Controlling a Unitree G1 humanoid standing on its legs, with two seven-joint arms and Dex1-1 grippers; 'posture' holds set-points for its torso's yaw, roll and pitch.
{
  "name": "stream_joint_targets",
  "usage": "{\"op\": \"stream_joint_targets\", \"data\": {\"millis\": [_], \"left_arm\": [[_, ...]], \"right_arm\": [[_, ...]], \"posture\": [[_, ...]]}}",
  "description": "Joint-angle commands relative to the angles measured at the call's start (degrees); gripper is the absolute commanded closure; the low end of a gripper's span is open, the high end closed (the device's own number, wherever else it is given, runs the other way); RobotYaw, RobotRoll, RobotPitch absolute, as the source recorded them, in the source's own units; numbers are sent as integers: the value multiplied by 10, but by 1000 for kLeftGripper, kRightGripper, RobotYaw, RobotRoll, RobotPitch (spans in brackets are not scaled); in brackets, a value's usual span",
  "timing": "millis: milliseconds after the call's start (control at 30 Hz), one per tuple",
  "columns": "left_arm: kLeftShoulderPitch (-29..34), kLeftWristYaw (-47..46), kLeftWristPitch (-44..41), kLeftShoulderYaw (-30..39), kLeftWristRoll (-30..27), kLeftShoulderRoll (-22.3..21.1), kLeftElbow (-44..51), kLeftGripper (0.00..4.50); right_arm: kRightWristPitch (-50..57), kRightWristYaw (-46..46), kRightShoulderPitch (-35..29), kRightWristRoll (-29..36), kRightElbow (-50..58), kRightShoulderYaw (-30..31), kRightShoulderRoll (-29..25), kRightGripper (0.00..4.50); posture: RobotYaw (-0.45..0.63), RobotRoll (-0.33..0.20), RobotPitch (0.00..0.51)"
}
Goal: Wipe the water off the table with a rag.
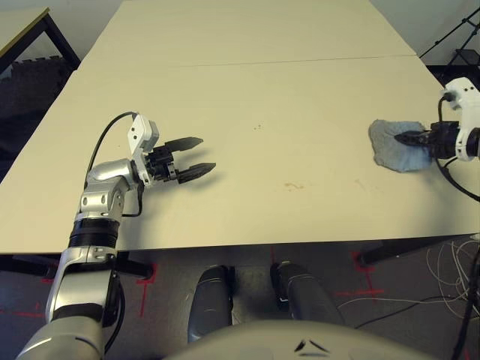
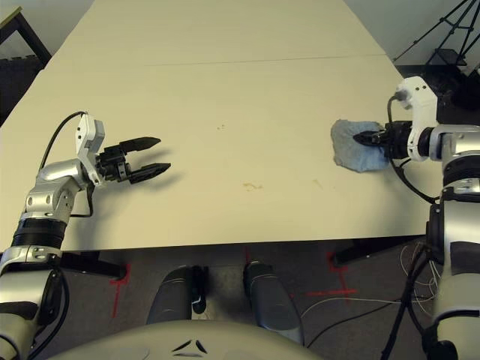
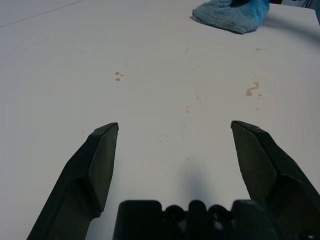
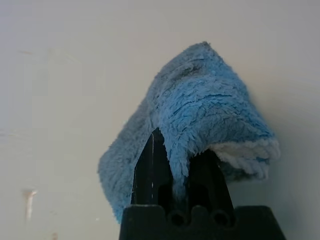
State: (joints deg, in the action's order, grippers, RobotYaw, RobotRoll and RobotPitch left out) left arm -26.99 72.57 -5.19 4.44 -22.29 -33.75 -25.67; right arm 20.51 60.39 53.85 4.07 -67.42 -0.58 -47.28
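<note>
A crumpled blue rag (image 1: 397,146) lies on the pale beige table (image 1: 247,75) near its right edge. My right gripper (image 1: 409,138) is shut on a fold of the rag (image 4: 200,100), with its fingertips buried in the cloth. Small amber-brown blotches of water (image 1: 292,186) mark the table's middle front, and two tiny drops (image 1: 257,127) sit farther back. My left gripper (image 1: 196,155) hovers open and empty over the table's left part, pointing right toward the water (image 3: 252,90) and the rag (image 3: 232,12).
A thin seam (image 1: 300,60) crosses the table at the back. A smaller wood-edged table (image 1: 22,22) stands at the far left, and a dark tripod (image 1: 457,37) at the far right. Cables (image 1: 450,262) lie on the floor by the right front corner.
</note>
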Motion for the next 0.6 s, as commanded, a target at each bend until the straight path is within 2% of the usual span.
{"op": "stream_joint_targets", "data": {"millis": [33, 167, 300, 333, 467, 600], "left_arm": [[6, -4, -6, 2, 1, -3, 8, 0], [10, -6, -10, 1, -1, -3, 17, 0], [11, -8, -14, 4, -3, -4, 19, 0], [11, -9, -14, 5, -4, -4, 19, 0], [10, -41, -17, 27, -9, -6, 19, 0], [16, -129, 2, 72, -11, 18, 23, 0]], "right_arm": [[-24, -32, -7, -12, -11, -7, 5, 3191], [-23, -63, 12, -4, -11, -28, -7, 1667], [-21, -57, 33, -20, -1, -25, -44, 162], [-23, -57, 37, -25, 0, -23, -52, 36], [-47, -70, 49, -33, 2, -28, -82, 36], [-91, -71, 43, 12, 11, -81, -74, 36]], "posture": [[-175, 0, 103], [-179, 0, 106], [-185, 0, 111], [-187, 0, 111], [-201, 0, 115], [-198, 0, 121]]}}
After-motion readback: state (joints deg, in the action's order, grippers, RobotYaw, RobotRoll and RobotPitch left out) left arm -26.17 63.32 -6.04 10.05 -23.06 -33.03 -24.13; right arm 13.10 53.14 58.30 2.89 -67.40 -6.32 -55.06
